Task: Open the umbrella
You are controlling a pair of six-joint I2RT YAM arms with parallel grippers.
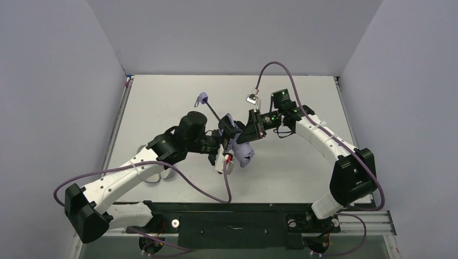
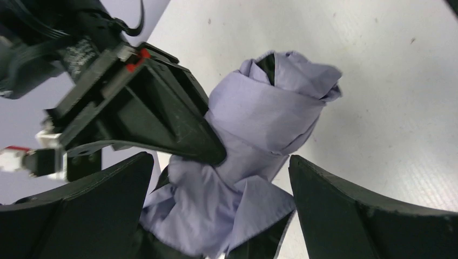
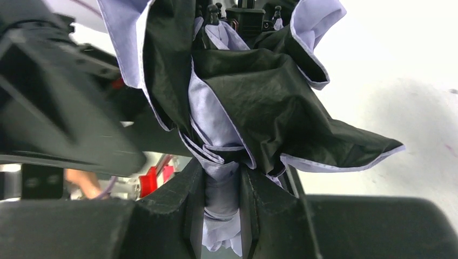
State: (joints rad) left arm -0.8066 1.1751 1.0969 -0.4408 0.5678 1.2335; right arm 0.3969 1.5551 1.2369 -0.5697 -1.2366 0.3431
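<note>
The umbrella (image 1: 242,150) is folded, a bunched pale lavender bundle at mid-table. Its thin black shaft (image 1: 214,113) slants up-left to the small lavender handle (image 1: 202,99). My right gripper (image 1: 250,128) is shut on the umbrella: in the right wrist view its jaws (image 3: 221,189) pinch a twist of lavender fabric, and loose folds of black lining (image 3: 259,97) hang above. My left gripper (image 1: 229,141) is open. In the left wrist view its fingers (image 2: 219,167) stand wide on either side of the rumpled fabric (image 2: 264,118), and the right gripper's black finger (image 2: 162,118) presses into the bundle.
Grey walls enclose the white table (image 1: 178,91) on the left, back and right. Purple cables loop off both arms, one (image 1: 200,189) lying across the near table. A whitish flat item (image 1: 155,177) lies partly under the left arm.
</note>
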